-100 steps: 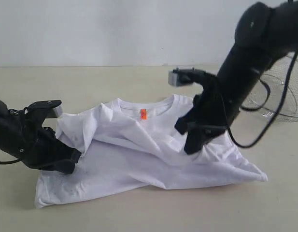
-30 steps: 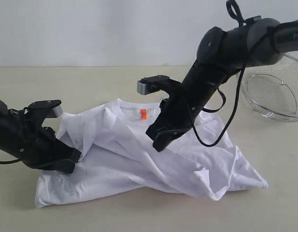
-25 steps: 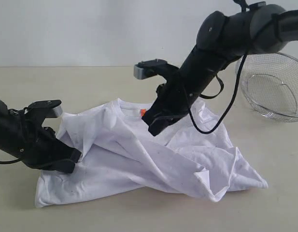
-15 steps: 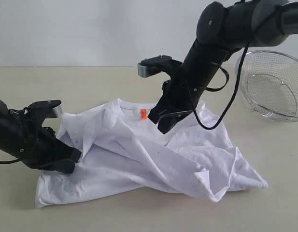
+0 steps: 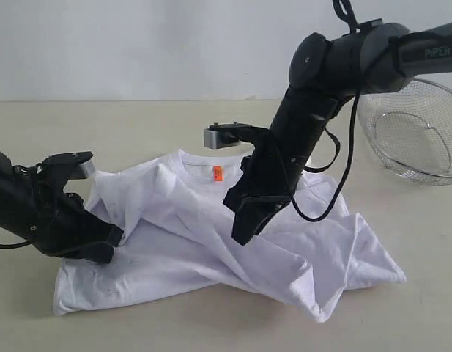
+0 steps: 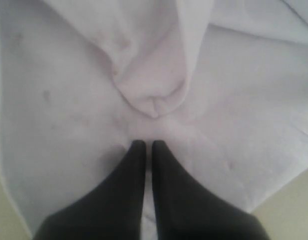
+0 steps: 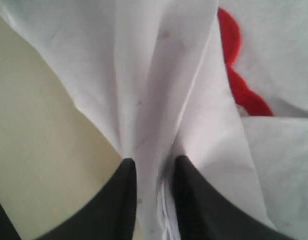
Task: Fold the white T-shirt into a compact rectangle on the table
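A fold of the white T-shirt lies between the part-open jaws of the right tool, directly beneath it, while the left tool, closed, is pressed on the shirt's opposite side.

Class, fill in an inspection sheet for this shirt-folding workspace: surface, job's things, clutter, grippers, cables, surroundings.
Surface: pale beige table, bare around the shirt.
Job's things: white T-shirt rumpled, partly folded, orange neck tag showing.
Clutter: wire basket at the right.
Grippers: left gripper shut, on the shirt; right gripper has cloth between its jaws.
Cables: black cable loops off the right arm.
Surroundings: plain grey-white wall.
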Tool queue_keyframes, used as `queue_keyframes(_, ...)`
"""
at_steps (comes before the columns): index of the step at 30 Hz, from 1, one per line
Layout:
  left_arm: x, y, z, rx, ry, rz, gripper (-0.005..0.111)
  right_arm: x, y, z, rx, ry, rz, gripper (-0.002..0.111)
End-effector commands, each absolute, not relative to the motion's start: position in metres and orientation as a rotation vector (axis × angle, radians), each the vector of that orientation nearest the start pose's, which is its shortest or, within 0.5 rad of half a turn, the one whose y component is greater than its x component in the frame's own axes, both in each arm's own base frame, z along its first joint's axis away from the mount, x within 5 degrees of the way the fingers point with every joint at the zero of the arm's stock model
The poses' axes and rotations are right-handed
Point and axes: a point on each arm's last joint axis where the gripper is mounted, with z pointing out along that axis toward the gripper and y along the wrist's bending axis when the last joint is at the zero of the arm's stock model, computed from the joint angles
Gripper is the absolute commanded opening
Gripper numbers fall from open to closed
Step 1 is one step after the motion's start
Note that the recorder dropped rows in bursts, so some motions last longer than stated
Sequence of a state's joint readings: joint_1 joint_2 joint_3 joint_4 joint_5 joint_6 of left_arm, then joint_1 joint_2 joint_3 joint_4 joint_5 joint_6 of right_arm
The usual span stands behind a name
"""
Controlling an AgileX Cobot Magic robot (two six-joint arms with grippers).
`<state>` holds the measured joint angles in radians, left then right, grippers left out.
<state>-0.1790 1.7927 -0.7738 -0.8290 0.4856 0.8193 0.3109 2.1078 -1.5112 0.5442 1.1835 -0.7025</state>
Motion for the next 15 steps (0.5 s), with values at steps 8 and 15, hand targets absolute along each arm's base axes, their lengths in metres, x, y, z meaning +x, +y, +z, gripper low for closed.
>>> queue_keyframes(8,0.2795,-0.0844,0.1194,0.396,2.807,-0.539,0.005,0.3663,0.1815,0.1628,-1.225,2.781,0.712,0.022)
queue_keyframes(15,0.2793,-0.0845,0.1194,0.397,2.808,-0.542,0.005,0.3667,0.1813,0.1606,-1.225,2.787,0.707,0.022)
